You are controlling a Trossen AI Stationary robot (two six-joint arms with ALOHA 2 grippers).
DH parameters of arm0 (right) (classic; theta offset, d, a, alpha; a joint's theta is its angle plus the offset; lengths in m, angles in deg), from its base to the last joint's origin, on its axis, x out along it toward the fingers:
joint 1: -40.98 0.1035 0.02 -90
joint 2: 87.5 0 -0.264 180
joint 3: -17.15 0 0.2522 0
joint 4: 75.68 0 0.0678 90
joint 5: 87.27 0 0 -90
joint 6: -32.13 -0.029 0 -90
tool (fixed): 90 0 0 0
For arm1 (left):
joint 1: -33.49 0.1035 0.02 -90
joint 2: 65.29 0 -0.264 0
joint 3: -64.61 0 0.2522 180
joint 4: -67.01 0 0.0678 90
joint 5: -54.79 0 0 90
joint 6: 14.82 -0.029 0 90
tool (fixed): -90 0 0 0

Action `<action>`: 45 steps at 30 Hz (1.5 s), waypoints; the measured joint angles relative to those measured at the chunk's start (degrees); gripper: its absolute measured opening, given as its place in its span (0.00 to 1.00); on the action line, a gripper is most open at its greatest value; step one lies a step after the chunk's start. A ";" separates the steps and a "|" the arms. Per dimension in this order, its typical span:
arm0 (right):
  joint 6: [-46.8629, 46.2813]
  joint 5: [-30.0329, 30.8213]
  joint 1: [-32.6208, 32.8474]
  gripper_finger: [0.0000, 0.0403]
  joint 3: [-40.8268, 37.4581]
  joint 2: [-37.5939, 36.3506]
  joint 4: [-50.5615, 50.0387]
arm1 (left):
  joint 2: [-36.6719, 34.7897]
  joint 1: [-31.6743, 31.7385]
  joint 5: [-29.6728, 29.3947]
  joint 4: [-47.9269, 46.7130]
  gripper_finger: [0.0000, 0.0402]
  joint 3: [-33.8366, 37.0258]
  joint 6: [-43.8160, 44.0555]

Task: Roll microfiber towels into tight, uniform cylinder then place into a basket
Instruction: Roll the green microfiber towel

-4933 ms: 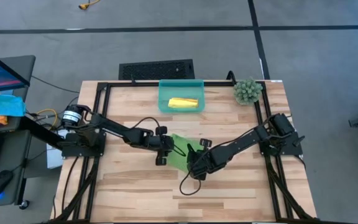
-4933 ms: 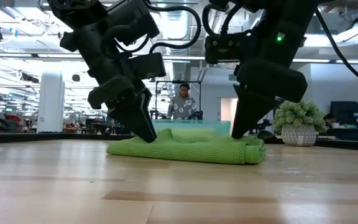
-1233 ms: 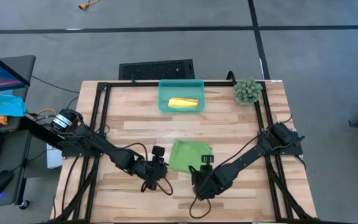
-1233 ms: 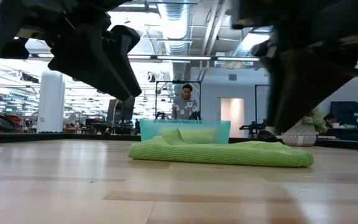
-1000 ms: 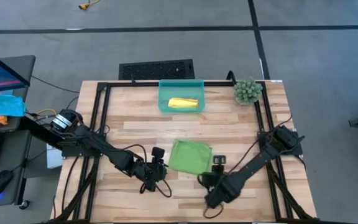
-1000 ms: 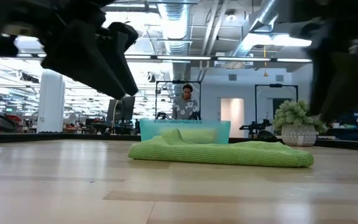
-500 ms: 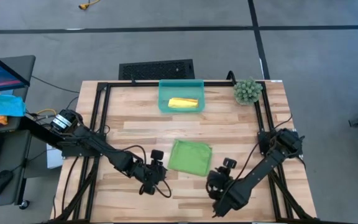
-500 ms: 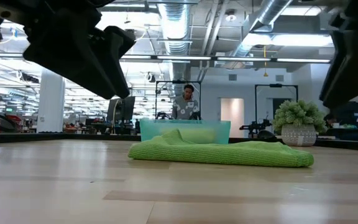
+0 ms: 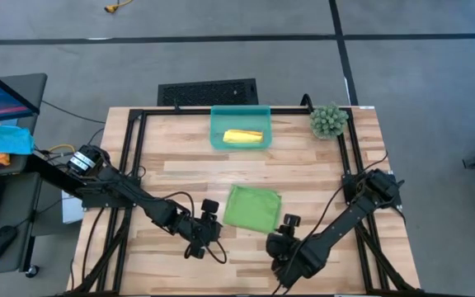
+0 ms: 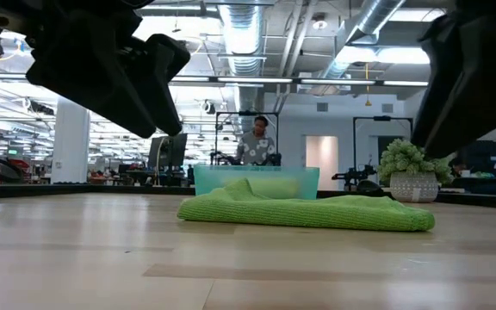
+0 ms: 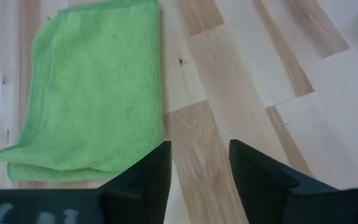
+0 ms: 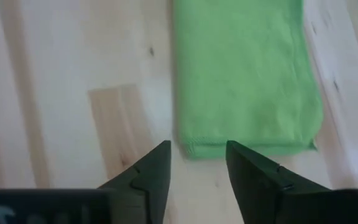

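The table (image 9: 303,177) was a pale wood top w/ a black frame, and both arms reached in over its near half. At the far edge sat the basket (image 9: 218,136), a low teal bin, w/ the yellow towel (image 9: 243,136) already rolled and lying inside it. The green towel (image 9: 252,207) lay folded flat near the table's middle, between the two grippers and touched by neither. It looked light, soft and floppy, w/ a nubby weave that should give the fingers decent friction; prob. no stiffness at all, so it would sag or unfold if lifted by one corner. Best hold, judging from the wrist views, seemed the near hemmed edge (image 12: 247,147), pinched at both corners so the roll starts even. A loose lower layer showed at one end (image 11: 48,169), which could slip out during rolling. The left gripper (image 9: 210,214) hung just beside the towel's left edge, fingers (image 11: 148,177) spread, nothing between them. The right gripper (image 9: 287,227) sat near the towel's near-right corner, fingers (image 12: 151,171) also parted and empty.
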 joint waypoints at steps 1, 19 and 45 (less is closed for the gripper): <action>0.95 0.01 0.01 0.46 0.00 0.00 0.71 | 0.00 0.01 0.00 0.00 0.40 0.00 -0.07; 9.61 2.83 -0.11 0.45 -8.87 0.00 14.67 | 7.97 1.36 -9.10 7.85 0.49 -0.01 -6.13; 8.61 3.51 -2.81 0.42 -17.55 -0.34 24.10 | 14.84 8.52 -5.38 9.38 0.48 -0.24 -3.16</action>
